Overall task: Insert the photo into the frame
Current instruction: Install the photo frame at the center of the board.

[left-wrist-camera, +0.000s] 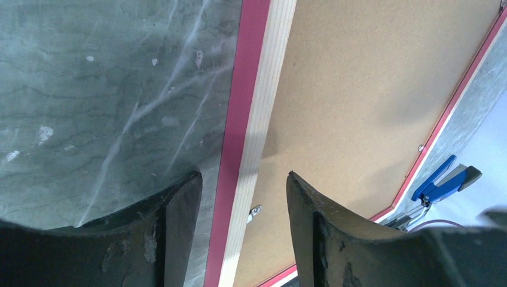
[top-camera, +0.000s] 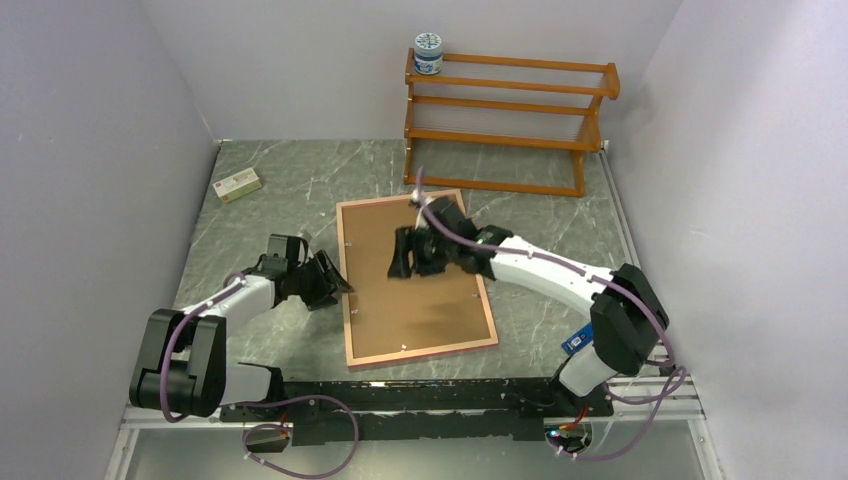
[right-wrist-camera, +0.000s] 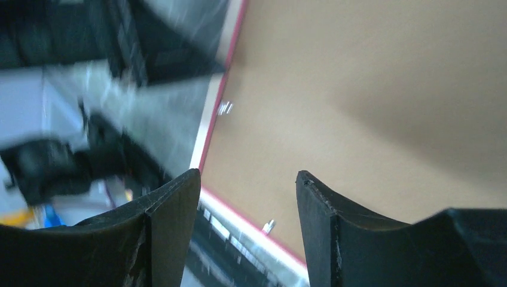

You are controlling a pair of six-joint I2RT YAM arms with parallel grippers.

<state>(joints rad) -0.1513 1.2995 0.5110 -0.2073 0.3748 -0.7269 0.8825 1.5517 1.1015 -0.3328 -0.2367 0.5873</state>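
Lying back-up on the table (top-camera: pixel 280 190), the frame (top-camera: pixel 420 355) is sitting just before the wooden rack (top-camera: pixel 500 135), holding a fibreboard panel (top-camera: pixel 420 310). The left gripper (left-wrist-camera: pixel 244 176) is hovering wide-spread over the frame's left edge; the right gripper (right-wrist-camera: pixel 248 173) is hanging wide-spread over its middle.

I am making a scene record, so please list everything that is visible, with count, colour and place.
frame: one, pink rim, pale wood back, face down mid-table
panel: one, brown, inside the frame
rack: one, orange-brown, at the back wall
jar: one, white and blue, on rack top
small box: one, cream, far left of table
clamp: one, blue, near right table edge
table: one, grey-green marbled
left gripper: one, black, open, astride frame's left edge
right gripper: one, black, open, above panel
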